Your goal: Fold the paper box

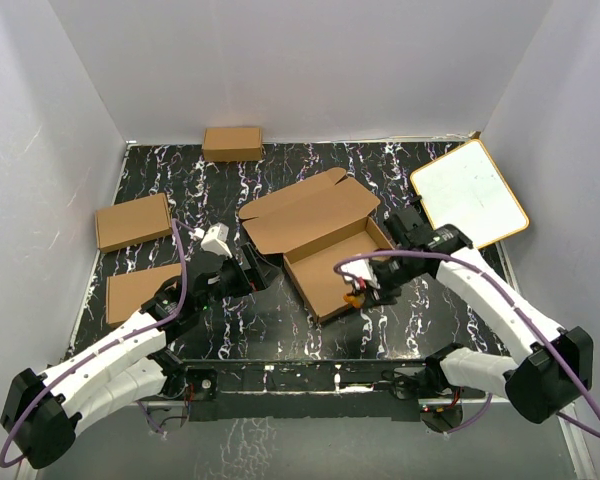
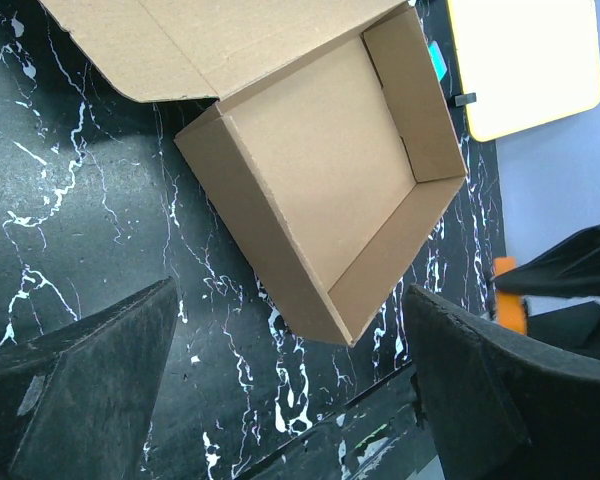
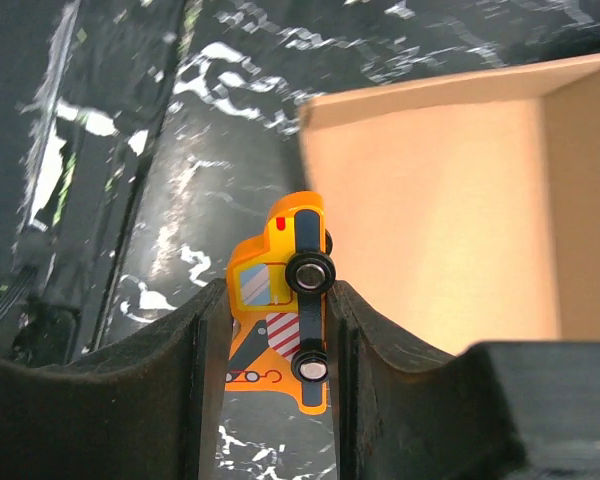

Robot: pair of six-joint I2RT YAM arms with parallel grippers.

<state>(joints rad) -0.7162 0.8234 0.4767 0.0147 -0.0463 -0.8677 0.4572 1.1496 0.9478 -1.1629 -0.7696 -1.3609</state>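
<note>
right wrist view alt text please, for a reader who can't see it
The right gripper clamps a small yellow toy truck with black wheels. Beyond it, the open brown paper box sits on a black marbled table.

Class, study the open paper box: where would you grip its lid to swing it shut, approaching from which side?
Pinch the lid by its free far edge, coming from the far-left. On the paper box it lies folded back from the tray's rear wall, so that edge is exposed and likely gives most leverage.

White arm links (image 1: 110,350), black joints (image 1: 40,415), purple cables (image 1: 183,262)
</note>
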